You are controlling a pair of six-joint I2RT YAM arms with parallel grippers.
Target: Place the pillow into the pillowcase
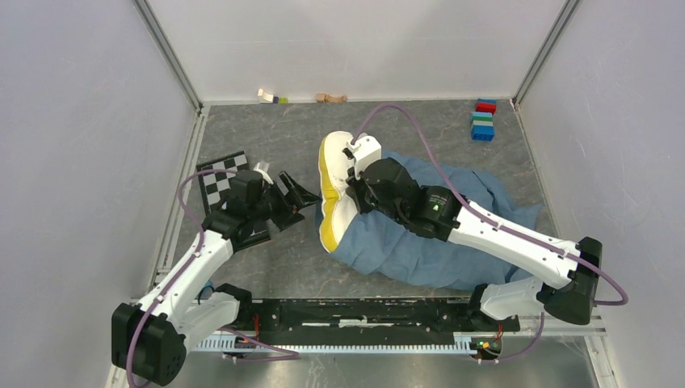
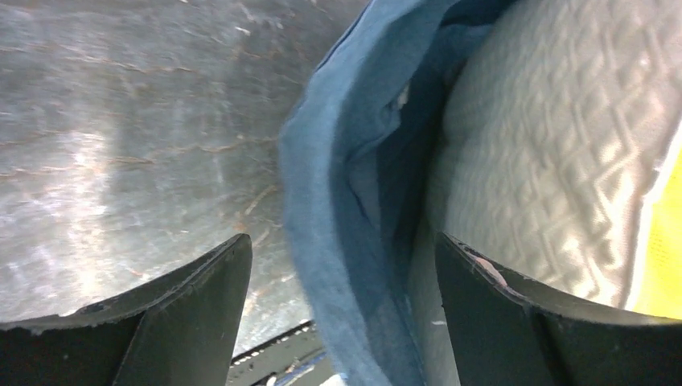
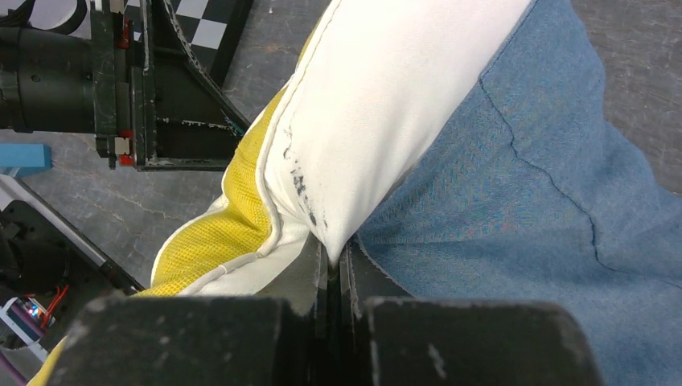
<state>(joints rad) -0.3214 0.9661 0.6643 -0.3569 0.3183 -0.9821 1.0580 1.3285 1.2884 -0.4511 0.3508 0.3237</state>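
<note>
While the right gripper pinches the pillow, the left stands wide open beside it

Though its fingers are pressed fully together, the right gripper (image 3: 336,259) has a fold of the pillow (image 3: 378,104) nipped between them. The pillowcase (image 3: 523,201) edge lies against the same fingers; whether the blue cloth is caught in the nip too cannot be told.

From above, the pillow (image 1: 339,212) stands on its edge near the middle of the table (image 1: 266,137), its yellow band facing the left arm. Its right side is tucked against the pillowcase (image 1: 388,242), which spreads away to the right under the right arm. The right gripper (image 1: 353,174) sits on the pillow's upper edge.

Spread wide, the left gripper (image 1: 303,194) holds nothing and hangs just beside the yellow band, apart from it. Its wrist view shows the left gripper (image 2: 342,249) facing the pillowcase (image 2: 330,201) mouth, where the blue hem curls around the quilted pillow (image 2: 547,161); neither finger touches the cloth
</note>
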